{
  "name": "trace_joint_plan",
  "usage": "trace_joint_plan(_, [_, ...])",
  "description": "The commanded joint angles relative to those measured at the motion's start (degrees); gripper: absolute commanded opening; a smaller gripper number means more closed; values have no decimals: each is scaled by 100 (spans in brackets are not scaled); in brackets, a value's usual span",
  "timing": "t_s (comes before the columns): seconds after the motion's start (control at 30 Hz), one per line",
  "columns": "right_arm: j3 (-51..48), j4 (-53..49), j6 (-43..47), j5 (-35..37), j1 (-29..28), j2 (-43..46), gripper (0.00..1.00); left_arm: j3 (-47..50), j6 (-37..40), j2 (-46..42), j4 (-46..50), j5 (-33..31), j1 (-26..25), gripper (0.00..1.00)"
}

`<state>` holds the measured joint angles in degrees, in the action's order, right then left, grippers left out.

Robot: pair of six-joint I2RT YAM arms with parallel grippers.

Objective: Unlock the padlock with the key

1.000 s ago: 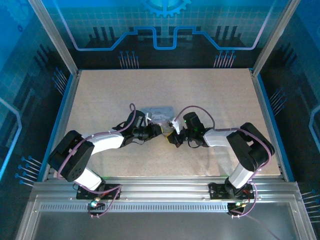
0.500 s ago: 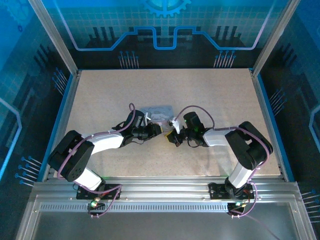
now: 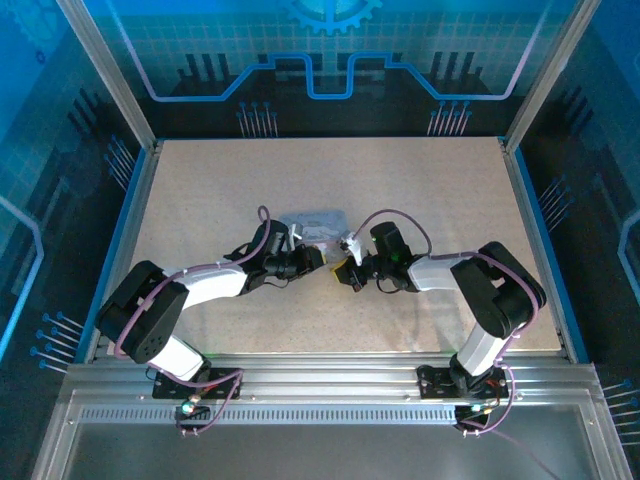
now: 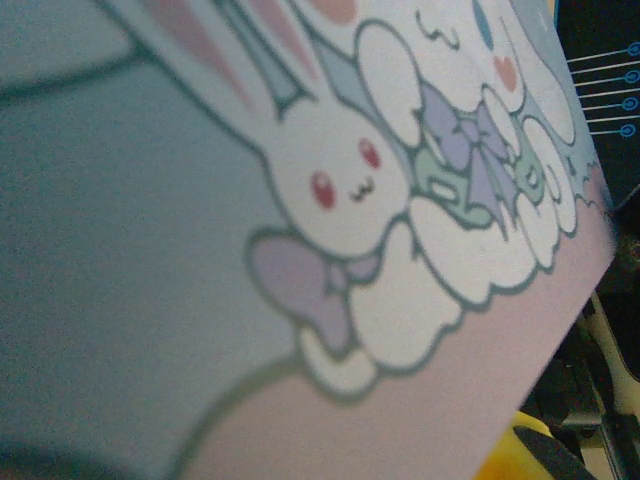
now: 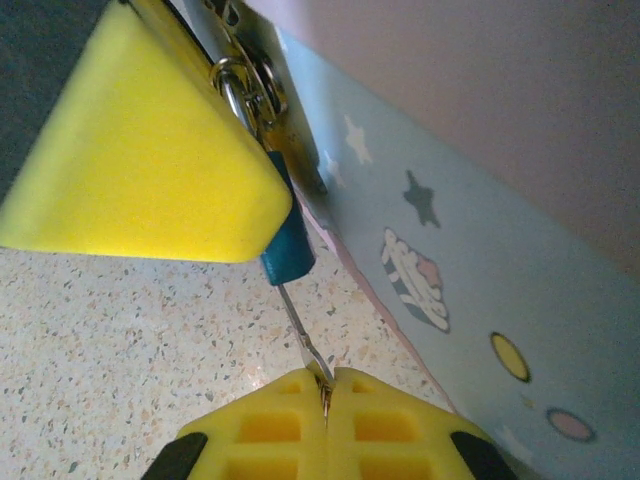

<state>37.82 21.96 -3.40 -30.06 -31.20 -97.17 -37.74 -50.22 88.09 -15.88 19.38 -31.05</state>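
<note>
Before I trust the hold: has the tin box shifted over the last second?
No. In the top view the tin box keeps its spot between the two grippers; no shift shows.

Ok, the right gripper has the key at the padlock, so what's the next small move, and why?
Probably roll the right gripper gently about the key's axis, without pulling. Its pads are pinched shut on the key, and the thin shank runs straight up into the bottom of the padlock hanging at the tin box, so it looks seated.
</note>
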Motion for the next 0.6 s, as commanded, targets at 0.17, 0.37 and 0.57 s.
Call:
trace_joint_plan(0.17, [-47, 561, -20, -210, 63, 21, 0, 69, -18, -127, -226, 443, -50, 25])
trace_joint_plan(0.37, [-43, 553, -17, -271, 66, 33, 0, 56, -15, -116, -239, 453, -40, 25])
trace_joint_plan(0.57, [-64, 564, -10, -294, 62, 23, 0, 48, -43, -116, -246, 469, -37, 25])
